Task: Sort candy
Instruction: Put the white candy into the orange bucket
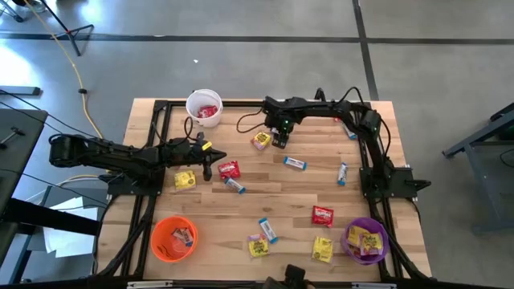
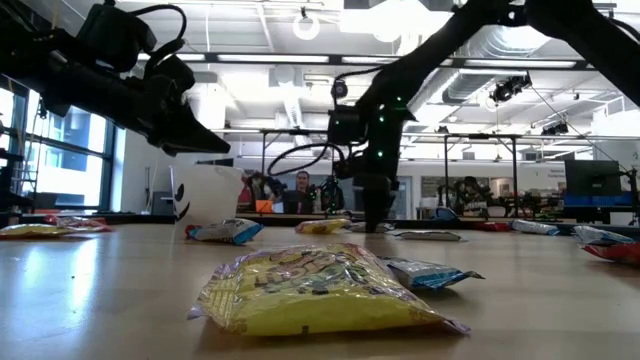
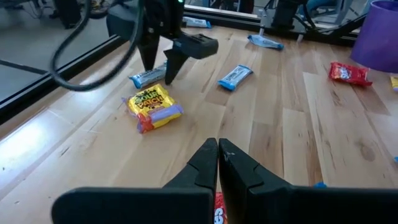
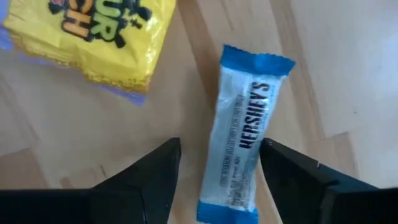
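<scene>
Candy lies scattered on the wooden table. My right gripper [image 1: 279, 140] is open and lowered at the far middle. Its fingers stand on either side of a blue-and-white bar [image 4: 242, 130], along its length, and I see no clear touch. A yellow packet [image 4: 93, 34] lies flat just beside the bar. The left wrist view shows the same bar [image 3: 146, 78] and yellow packet [image 3: 154, 107] under my right gripper [image 3: 158, 65]. My left gripper [image 1: 210, 163] is shut and raised above the table [image 2: 190, 135], next to a red packet [image 1: 229, 169].
A white cup [image 1: 204, 107] holding red packets stands at the far edge. An orange cup [image 1: 173, 238] is near left and a purple cup [image 1: 365, 241] near right. Loose candy includes a yellow packet [image 1: 185, 179], a blue bar [image 1: 295, 164] and a red packet [image 1: 322, 214].
</scene>
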